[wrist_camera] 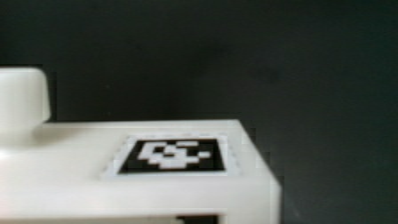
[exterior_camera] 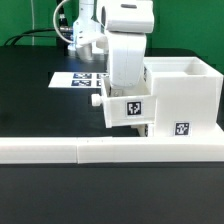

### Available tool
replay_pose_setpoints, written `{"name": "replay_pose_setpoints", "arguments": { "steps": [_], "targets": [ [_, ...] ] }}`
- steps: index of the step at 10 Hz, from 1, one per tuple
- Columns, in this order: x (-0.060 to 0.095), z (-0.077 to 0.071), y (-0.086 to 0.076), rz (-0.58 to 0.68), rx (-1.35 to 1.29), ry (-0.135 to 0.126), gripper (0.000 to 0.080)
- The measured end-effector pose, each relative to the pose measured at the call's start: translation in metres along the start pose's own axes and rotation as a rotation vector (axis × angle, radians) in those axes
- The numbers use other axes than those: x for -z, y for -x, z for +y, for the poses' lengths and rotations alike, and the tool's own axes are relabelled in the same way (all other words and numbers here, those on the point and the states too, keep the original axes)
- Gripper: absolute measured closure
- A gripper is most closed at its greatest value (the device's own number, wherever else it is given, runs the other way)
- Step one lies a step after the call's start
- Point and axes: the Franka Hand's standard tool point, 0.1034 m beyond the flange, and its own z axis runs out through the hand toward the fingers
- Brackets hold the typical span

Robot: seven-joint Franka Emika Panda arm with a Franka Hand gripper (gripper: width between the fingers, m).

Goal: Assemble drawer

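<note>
The large white drawer housing (exterior_camera: 185, 90) stands at the exterior view's right, with a tag on its front. A small white tray (exterior_camera: 128, 110) with a knob (exterior_camera: 97, 100) and a tag sits against the housing's left side, raised off the table. My gripper (exterior_camera: 125, 90) comes down from above onto the tray's top and looks shut on it; the fingertips are hidden. In the wrist view the tray's white face (wrist_camera: 107, 190) with its tag (wrist_camera: 178, 155) fills the lower part over the black table. The second tray is out of view.
Long low white border bars (exterior_camera: 90, 150) run along the front of the table. The marker board (exterior_camera: 78, 78) lies flat behind the arm at the exterior view's left. The table top (exterior_camera: 40, 105) is black.
</note>
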Motion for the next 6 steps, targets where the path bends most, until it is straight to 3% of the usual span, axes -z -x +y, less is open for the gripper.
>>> {"name": "replay_pose_setpoints", "arguments": {
  "steps": [6],
  "targets": [
    [0.0007, 0.0017, 0.0001, -0.012, 0.033, 0.011, 0.0755]
  ]
}}
